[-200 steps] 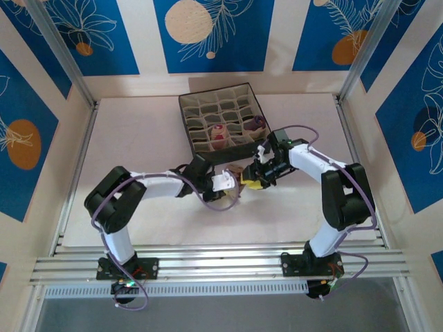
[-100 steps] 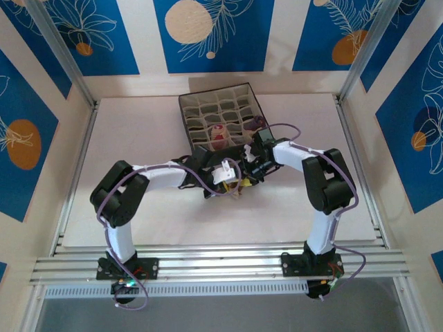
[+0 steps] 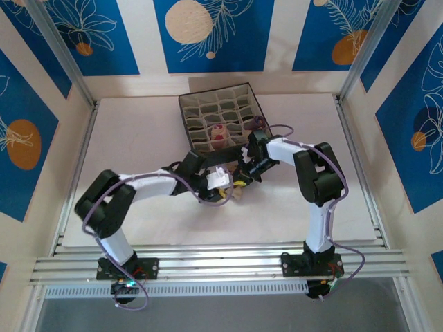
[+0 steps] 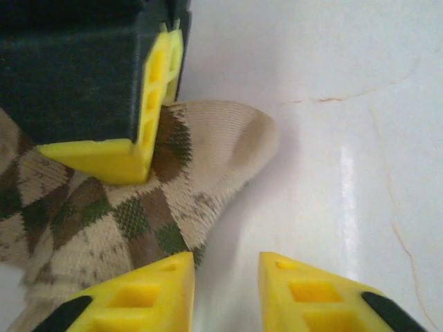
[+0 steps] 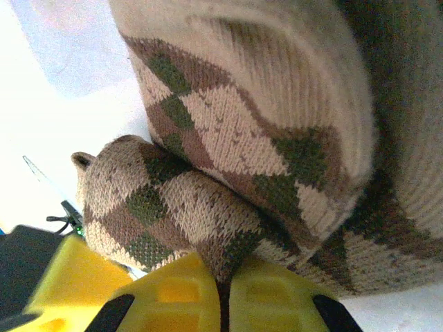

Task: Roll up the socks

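Note:
The brown-cream diamond-patterned sock [image 4: 104, 214] lies bunched on the white table just in front of the box, mostly hidden under both grippers in the top view [image 3: 237, 191]. My right gripper [image 5: 225, 280] is shut on a fold of that sock [image 5: 228, 138], and its yellow fingers [image 4: 149, 104] press on the sock from above in the left wrist view. My left gripper [image 4: 225, 294] is open beside the sock's edge, with bare table between its jaws. A beige and maroon rolled sock [image 3: 218, 133] and a dark purple sock [image 3: 255, 124] sit in box compartments.
The grey fabric compartment box [image 3: 201, 104] stands at the back centre, right behind both grippers [image 3: 239, 176]. The white table [image 3: 138, 138] is bounded by metal rails and patterned walls on the left, right and back.
My right gripper moved left over the sock and shut on a fold of it. My left gripper opened and let go of the sock, and its arm drew back slightly.

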`<state>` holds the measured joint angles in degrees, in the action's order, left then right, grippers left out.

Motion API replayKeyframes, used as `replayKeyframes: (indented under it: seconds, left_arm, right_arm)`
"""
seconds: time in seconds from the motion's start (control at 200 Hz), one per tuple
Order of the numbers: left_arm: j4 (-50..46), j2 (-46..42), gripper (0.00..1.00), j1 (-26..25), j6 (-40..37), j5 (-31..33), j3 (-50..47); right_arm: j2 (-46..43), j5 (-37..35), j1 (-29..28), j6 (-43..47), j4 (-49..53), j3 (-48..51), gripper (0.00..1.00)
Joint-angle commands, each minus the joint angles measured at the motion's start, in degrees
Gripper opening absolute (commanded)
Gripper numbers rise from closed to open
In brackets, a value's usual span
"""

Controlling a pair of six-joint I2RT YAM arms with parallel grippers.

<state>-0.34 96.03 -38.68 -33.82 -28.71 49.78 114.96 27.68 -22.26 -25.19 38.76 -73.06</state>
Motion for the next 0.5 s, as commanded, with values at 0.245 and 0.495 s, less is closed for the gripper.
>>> replayKeyframes:
  seconds: [0.245, 0.495]
  left_arm:
    - [16.42, -5.93, 0.5, -3.79, -16.66, 12.77, -7.15]
    - [13.79, 1.42, 0.53, -7.89, -24.09, 17.31, -3.37]
  right_arm:
    - [5.17, -2.12, 0.02, 3.66, 8.25, -2.63, 0.03]
    - [7.68, -1.14, -0.09, 4.93, 10.71, -5.6, 0.03]
